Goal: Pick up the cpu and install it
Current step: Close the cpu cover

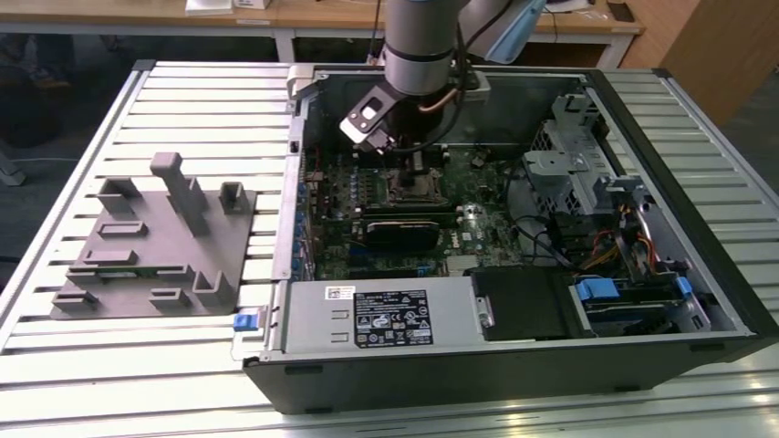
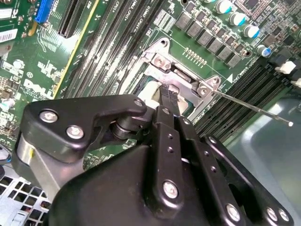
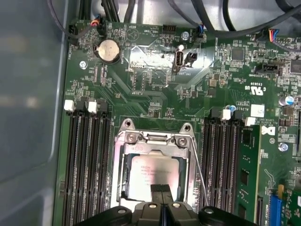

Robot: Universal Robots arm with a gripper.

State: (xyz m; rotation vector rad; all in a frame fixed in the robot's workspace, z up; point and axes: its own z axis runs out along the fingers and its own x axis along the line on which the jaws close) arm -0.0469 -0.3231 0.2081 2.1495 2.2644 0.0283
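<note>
The cpu (image 3: 150, 173), a flat square chip with a pale silver top, lies flat inside the open metal-rimmed socket frame (image 3: 123, 141) on the green motherboard. My gripper (image 3: 161, 189) hangs right over the cpu's near edge with its two black fingers pressed together and nothing between them. In the second wrist view the gripper (image 2: 168, 92) points down into the socket, with a pale sliver of the cpu (image 2: 149, 92) beside the tips. In the exterior view the gripper (image 1: 414, 167) reaches down into the open computer case (image 1: 681, 338) above the socket.
A thin wire lever (image 3: 200, 175) stands raised beside the socket. Dark memory slots (image 3: 84, 160) flank it on both sides. A grey plastic fixture (image 1: 159, 246) with upright blocks sits on the slatted table at the exterior view's left. Cables and drive cages fill the case's right side.
</note>
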